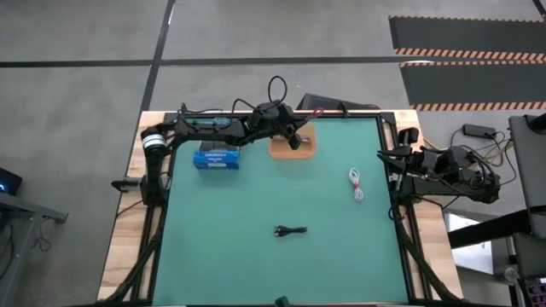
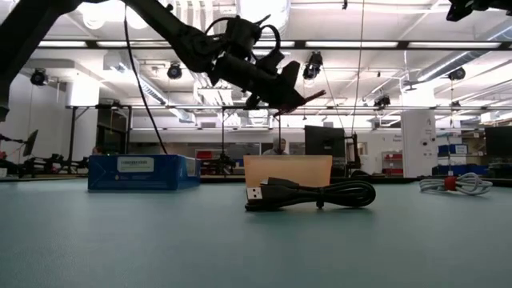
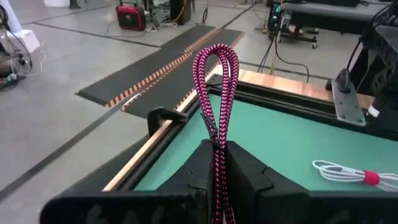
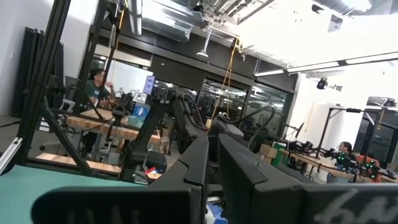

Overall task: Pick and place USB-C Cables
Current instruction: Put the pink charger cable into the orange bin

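Note:
My left gripper [image 1: 294, 137] hangs over the tan tray [image 1: 293, 143] near the table's far edge, shut on the red-pink cable [image 3: 216, 87]. In the low view the gripper [image 2: 290, 94] is well above the tray [image 2: 288, 170]. The black cable [image 1: 290, 230] lies bundled on the mat's middle, nearer the near edge. The white cable [image 1: 357, 183], tied with a red band, lies toward the right. My right gripper [image 4: 211, 163] waits shut, folded back off the table's right edge [image 1: 444, 162]. No grey cable is plain to see. My left gripper pinches the red-pink cable bundle [image 3: 219, 146] between its two fingers [image 3: 245, 168]. The cable runs along the fingers, and its looped end [image 3: 216, 56] sticks out past the fingertips. It is lifted clear, above the tan tray.
A blue box [image 1: 216, 159] stands left of the tray by the far edge. A small dark thing [image 1: 280, 300] sits at the mat's near edge. The green mat [image 1: 222, 222] is bare between the cables. A clamp [image 3: 165, 115] grips the table's rim.

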You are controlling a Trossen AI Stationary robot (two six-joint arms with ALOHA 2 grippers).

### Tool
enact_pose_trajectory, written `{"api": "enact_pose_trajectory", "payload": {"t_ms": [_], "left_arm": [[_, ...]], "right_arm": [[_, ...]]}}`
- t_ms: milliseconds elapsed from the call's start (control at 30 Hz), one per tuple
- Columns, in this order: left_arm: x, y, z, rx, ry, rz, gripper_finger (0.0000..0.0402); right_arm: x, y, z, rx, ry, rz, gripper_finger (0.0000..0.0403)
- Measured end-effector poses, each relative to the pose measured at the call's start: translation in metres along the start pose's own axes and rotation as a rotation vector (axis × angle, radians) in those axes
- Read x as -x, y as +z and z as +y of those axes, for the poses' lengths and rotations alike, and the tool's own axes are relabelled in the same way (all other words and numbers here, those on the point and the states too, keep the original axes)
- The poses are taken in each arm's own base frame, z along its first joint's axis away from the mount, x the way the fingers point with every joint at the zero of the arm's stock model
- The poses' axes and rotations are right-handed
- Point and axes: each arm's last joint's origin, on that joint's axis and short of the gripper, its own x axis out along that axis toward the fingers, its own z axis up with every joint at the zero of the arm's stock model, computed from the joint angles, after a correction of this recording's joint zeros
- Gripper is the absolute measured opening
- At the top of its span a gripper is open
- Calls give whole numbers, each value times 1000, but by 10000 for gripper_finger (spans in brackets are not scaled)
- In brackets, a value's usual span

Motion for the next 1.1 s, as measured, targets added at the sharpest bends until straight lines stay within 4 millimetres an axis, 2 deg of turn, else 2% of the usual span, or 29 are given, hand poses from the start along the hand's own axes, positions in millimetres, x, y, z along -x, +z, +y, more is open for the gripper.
{"api": "enact_pose_trajectory", "payload": {"t_ms": [267,500,800,1100], "left_arm": [[4,-18,4,-65,19,206,13],[4,-28,6,-67,34,225,13],[4,-29,6,-119,30,134,13],[10,-56,7,-146,26,181,13]], "right_arm": [[0,0,0,1,0,0,27],[0,0,0,1,1,3,27],[0,0,0,1,1,3,27],[0,0,0,-7,1,3,27]]}}
